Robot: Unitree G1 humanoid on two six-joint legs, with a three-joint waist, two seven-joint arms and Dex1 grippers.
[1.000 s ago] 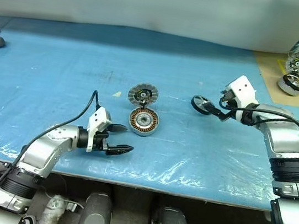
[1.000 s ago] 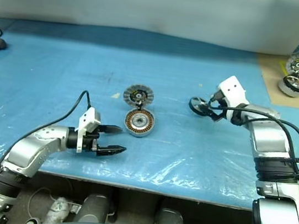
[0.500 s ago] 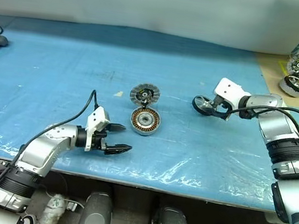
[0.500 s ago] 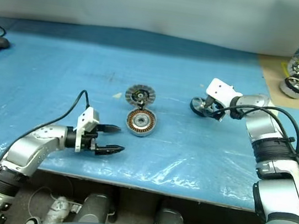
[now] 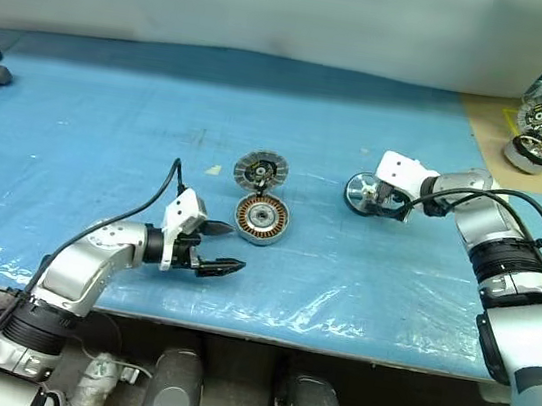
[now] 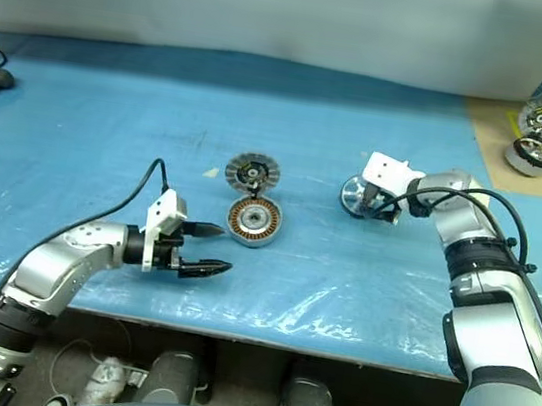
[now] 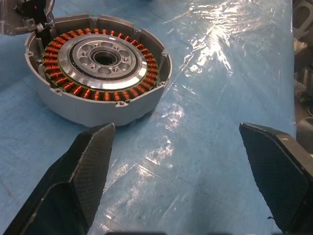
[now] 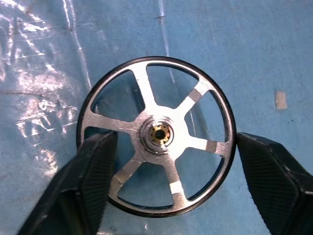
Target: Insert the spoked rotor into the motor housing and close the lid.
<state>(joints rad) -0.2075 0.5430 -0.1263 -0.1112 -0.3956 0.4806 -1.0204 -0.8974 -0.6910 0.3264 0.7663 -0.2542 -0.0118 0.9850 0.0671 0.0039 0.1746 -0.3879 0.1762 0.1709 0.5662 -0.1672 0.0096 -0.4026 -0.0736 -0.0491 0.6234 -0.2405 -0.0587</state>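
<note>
Straddling the rotor with our right gripper, jaws apart, ready to pinch its rim; left gripper waits open beside the housing.

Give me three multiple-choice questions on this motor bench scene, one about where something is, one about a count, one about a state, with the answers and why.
1. Where is the spoked rotor?
A. Inside the motor housing
B. On the blue sheet between the right hand's fingers
C. Under the lid

2. How many silver spokes does the rotor have?
A. Three
B. Six
C. Eight

3. What state is the lid in?
A. Open, striped face showing
B. Shut over the housing
C. Held in the left hand

Answers:
1 B: the right wrist view shows the rotor lying on the blue sheet with the right hand straddling it.
2 B: six spokes run from hub to rim.
3 A: the motor housing shows its copper windings, and the lid stands open behind it; the left hand is open and empty.
</note>
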